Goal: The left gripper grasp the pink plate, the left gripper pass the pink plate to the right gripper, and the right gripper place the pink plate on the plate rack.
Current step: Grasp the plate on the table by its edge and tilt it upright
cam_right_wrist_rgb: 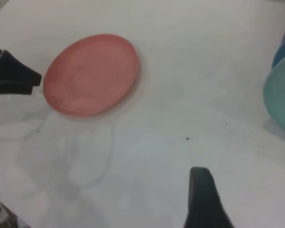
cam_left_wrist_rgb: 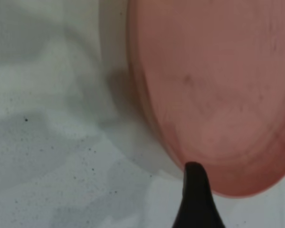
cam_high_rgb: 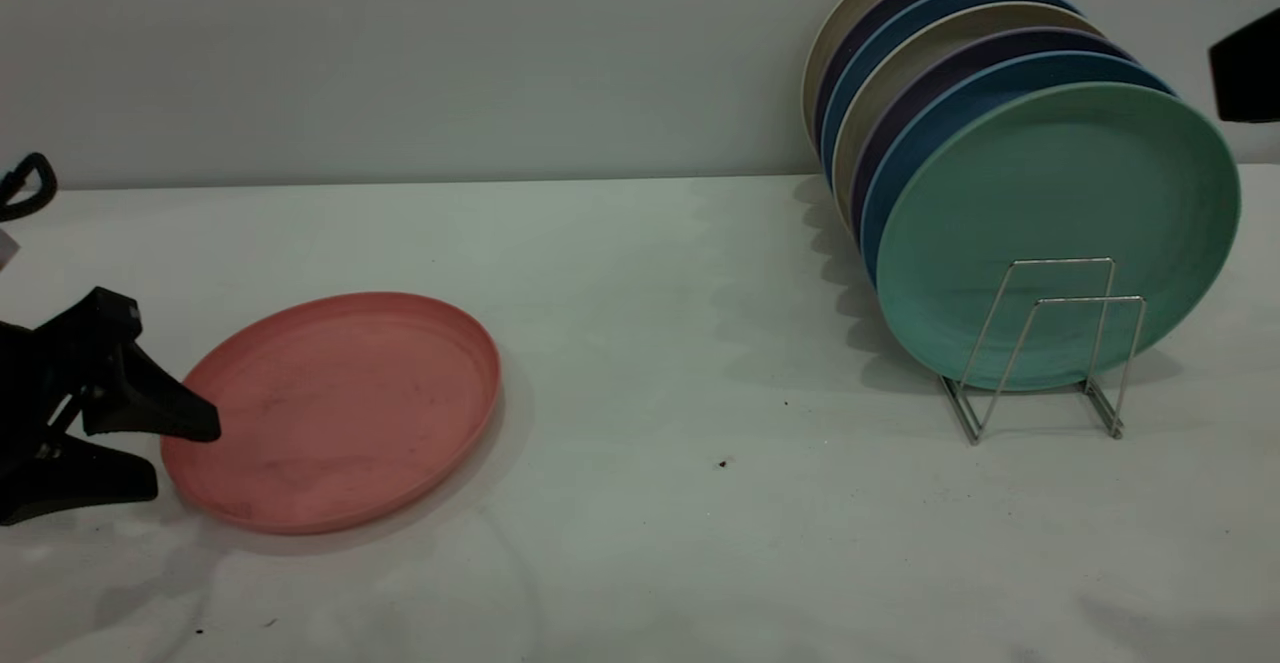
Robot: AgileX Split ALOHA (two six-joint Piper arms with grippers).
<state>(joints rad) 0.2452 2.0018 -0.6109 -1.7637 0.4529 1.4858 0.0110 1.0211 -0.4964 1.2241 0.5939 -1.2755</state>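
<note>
The pink plate (cam_high_rgb: 340,408) lies flat on the white table at the left; it also shows in the left wrist view (cam_left_wrist_rgb: 218,95) and the right wrist view (cam_right_wrist_rgb: 90,73). My left gripper (cam_high_rgb: 178,459) is open at the plate's left edge, its upper finger (cam_high_rgb: 160,413) reaching the rim and its lower finger (cam_high_rgb: 90,483) down by the table. The left wrist view shows one black finger (cam_left_wrist_rgb: 195,199) at the rim. My right gripper (cam_high_rgb: 1245,68) hangs high at the far right, above the plate rack (cam_high_rgb: 1050,343). The right wrist view shows part of it (cam_right_wrist_rgb: 204,199) over bare table.
The rack holds several upright plates, with a mint-green plate (cam_high_rgb: 1060,233) in front and blue, purple and beige ones behind. Two of the rack's wire loops stand in front of the green plate. White table (cam_high_rgb: 700,363) stretches between the pink plate and the rack.
</note>
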